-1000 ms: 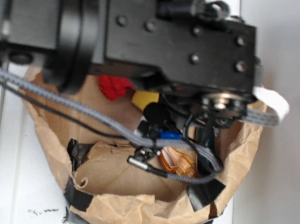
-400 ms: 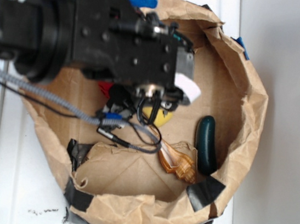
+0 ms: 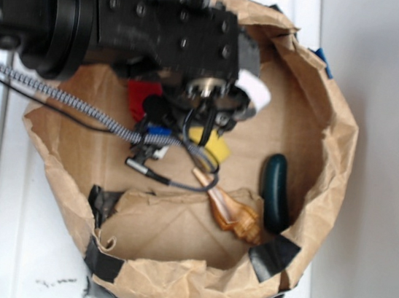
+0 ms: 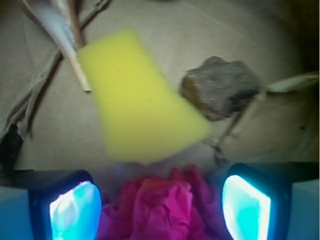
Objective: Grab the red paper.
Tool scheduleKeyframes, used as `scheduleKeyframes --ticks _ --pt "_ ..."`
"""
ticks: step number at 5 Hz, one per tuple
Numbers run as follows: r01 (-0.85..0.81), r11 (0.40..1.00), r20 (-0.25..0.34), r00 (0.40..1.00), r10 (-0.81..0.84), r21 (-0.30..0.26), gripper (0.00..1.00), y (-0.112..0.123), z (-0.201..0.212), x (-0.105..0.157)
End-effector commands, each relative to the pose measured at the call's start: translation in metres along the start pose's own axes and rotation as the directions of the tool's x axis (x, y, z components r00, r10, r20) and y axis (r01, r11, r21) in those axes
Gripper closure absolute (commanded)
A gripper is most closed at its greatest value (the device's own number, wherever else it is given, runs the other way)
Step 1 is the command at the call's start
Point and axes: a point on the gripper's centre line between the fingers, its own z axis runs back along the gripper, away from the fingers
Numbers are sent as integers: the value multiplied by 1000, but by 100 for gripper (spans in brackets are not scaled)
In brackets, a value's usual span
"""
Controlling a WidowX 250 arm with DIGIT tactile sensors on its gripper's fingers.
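The arm (image 3: 113,20) covers most of the red paper (image 3: 138,97) from above, and half the yellow sponge (image 3: 211,143). Up close, the red paper's (image 4: 160,207) lower part runs off the frame, and the grey lump (image 4: 220,87) is a small stone.

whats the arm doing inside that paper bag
The robot arm reaches down into a brown paper bag to get the red paper. In the wrist view the gripper is open, with the crumpled red paper between its fingers, not yet closed on it. A yellow sponge lies just beyond the paper, with a grey-brown lump next to it. A dark green object lies further off in the bag.
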Motion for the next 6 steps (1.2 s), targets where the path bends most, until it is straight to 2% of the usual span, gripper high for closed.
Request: scheduleKeyframes --ticks 1,2,3,4,6 --pt "24 998 -1 1000 -24 -57 0 -2 19 -13" --pt "13 989 -7 1000 -14 -147 0 -12 21 -18" --pt "43 994 10 999 -42 -103 0 -21 14 -23" --pt "40 996 18 999 -39 -84 0 -22 3 -22" --pt "49 994 25 999 -46 -96 0 -23 -7 -16"
